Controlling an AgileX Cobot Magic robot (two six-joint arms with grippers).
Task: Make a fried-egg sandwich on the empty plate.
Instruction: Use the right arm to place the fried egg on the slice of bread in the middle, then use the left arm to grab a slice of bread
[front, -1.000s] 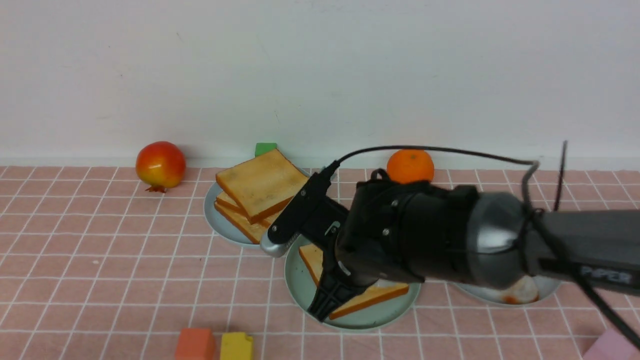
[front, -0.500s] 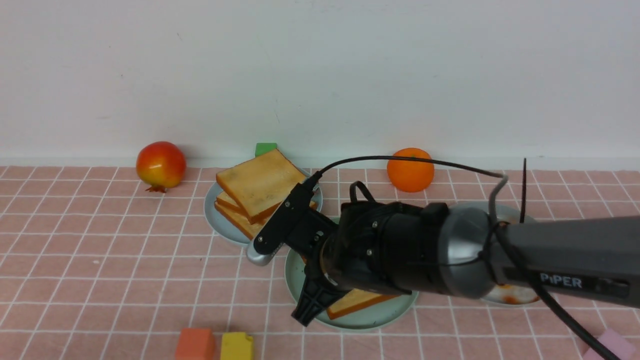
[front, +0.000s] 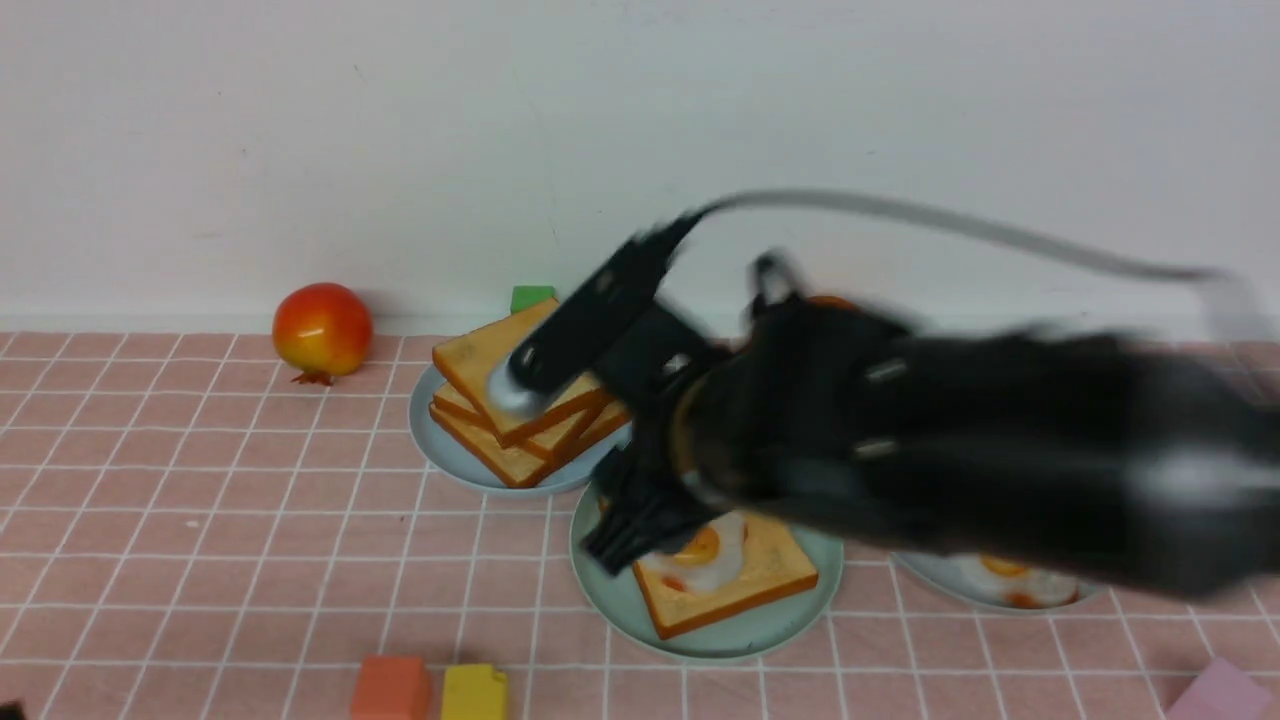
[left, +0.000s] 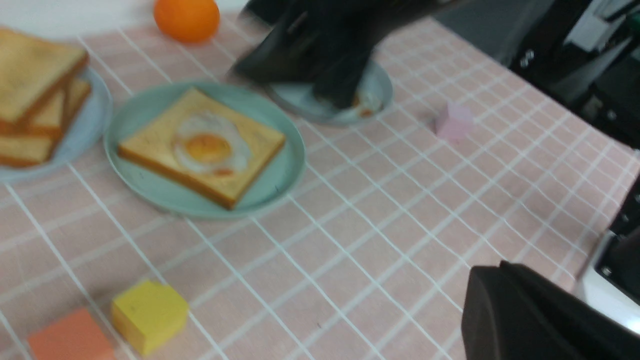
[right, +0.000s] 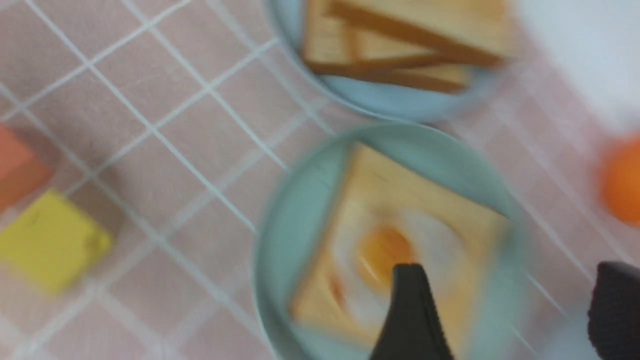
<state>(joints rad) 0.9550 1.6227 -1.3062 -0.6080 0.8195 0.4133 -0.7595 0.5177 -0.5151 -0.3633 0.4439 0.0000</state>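
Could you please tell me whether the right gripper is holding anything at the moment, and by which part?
Nothing: the right gripper is open above the egg on the toast, its jaws apart with nothing between them.

Right arm is motion-blurred, covering most of the grey plate at the mint plate's three o'clock; left gripper is cropped

Desk: covered in a pink cloth with a white square grid, lying flat. Wall: plain off-white, matte, rising straight from the desk's far edge, with faint scuffs and hairline marks. Light: even and diffuse, only soft shadows on the desk. Beyond the desk's side edge, left wrist view: dark equipment, blurred, not identifiable.
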